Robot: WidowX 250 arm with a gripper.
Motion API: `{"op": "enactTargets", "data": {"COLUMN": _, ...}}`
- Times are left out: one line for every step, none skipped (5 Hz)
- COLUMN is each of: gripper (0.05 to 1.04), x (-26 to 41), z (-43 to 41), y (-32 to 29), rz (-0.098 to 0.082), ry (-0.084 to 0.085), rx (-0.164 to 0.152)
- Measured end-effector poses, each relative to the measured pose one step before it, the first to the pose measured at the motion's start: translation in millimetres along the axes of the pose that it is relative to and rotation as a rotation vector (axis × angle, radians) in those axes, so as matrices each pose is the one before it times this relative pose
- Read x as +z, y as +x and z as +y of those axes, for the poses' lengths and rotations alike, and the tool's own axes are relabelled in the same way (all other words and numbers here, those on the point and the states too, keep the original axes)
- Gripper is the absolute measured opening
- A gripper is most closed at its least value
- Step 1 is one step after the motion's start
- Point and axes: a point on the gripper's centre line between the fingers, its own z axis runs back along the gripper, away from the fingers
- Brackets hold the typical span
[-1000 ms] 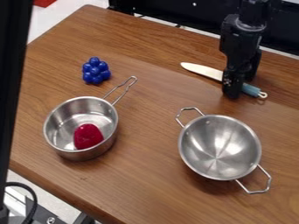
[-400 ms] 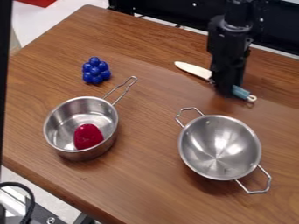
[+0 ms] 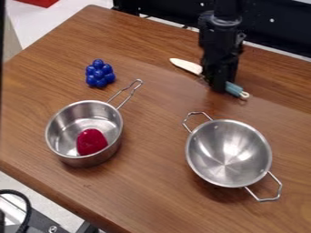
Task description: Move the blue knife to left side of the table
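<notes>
Fingers: closed on the knife near mid-length, probably for balance.
Blade: toward upper left.
Saucepan: left of frame, probably to be skirted.

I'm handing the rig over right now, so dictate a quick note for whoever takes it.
Pincer: closed around the blue-handled knife near where blade meets handle.
Knife: upper right of the view, blade pointing upper left; whether it touches the table I can't tell.
Done: knife gripped and shifted slightly left with the pincer.
Left: carry it to the table's left side, set it down, release. The blue cluster and saucepan sit over there, so probably steer around them.
</notes>
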Motion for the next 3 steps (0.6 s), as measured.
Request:
{"op": "enactTargets", "data": {"gripper": 0.217, "x": 25.55, "z": 1.23, "y": 12.3, "rz": -0.0627, "ry": -0.0349, "rx": -0.0657}}
{"op": "enactTargets", "data": {"gripper": 0.217, "x": 25.99, "z": 7.89, "y": 14.06, "rz": -0.0118, "ry": -0.0027, "rx": -0.0131}}
{"op": "enactTargets", "data": {"gripper": 0.217, "x": 18.62, "z": 5.69, "y": 15.53, "rz": -0.0043, "ry": -0.0121, "rx": 0.0273}}
